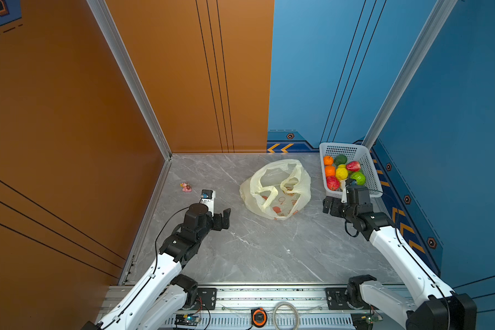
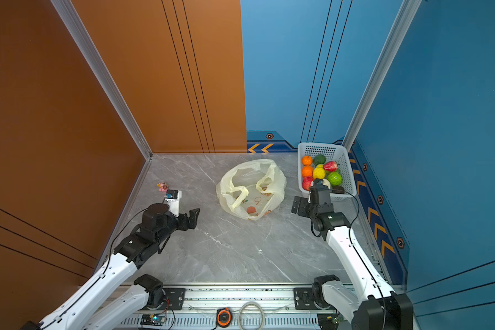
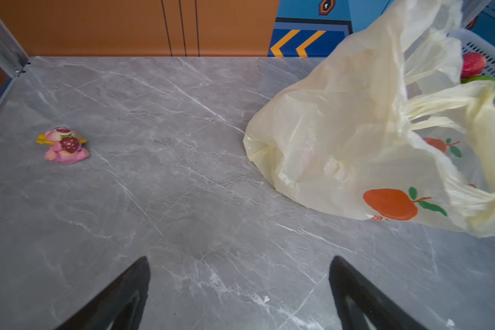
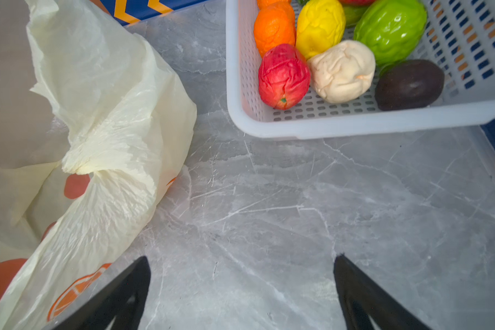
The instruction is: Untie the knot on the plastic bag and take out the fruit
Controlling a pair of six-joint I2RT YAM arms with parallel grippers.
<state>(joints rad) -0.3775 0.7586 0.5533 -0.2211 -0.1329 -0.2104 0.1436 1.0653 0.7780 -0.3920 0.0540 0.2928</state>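
In both top views the plastic bag (image 1: 275,188) (image 2: 252,188) lies slumped mid-table on the grey marble table (image 1: 255,251). Its mouth gapes upward, and its two handle strips (image 1: 270,197) lie loose and apart across the opening. Only printed orange pictures show through the film; what lies under the folds cannot be told. In the far right corner a white perforated basket (image 1: 340,145) (image 2: 317,144) holds the fruit (image 1: 341,173) (image 2: 318,173), and the right arm's wrist covers the basket's near end. The right gripper (image 1: 330,206) (image 2: 299,205) hangs by the basket's near left corner, right of the bag, jaws spread and empty. The left gripper (image 1: 223,218) (image 2: 190,218) hovers left of the bag and clear of it, jaws likewise wide and empty. A pink toy figure (image 1: 186,187) (image 2: 163,186) lies at the far left, too small to read.

In the left wrist view the left gripper (image 3: 240,258) stands wide over bare table. The bag (image 3: 340,143), cut off at the frame edge, hides most of the basket (image 3: 492,48). Past it peek a red fruit (image 3: 473,64) and a sliver of green. The pink figure (image 3: 65,145) clutches a strawberry.

In the right wrist view the right gripper (image 4: 242,257) is parted over bare table, with the bag (image 4: 112,128) cropped at the edge. The basket (image 4: 355,125) shows a red fruit (image 4: 283,75), cream fruit (image 4: 342,71), dark brown fruit (image 4: 409,84), green fruit (image 4: 390,28), yellow fruit (image 4: 319,25) and orange fruit (image 4: 273,27). The pieces beyond them are cut off.
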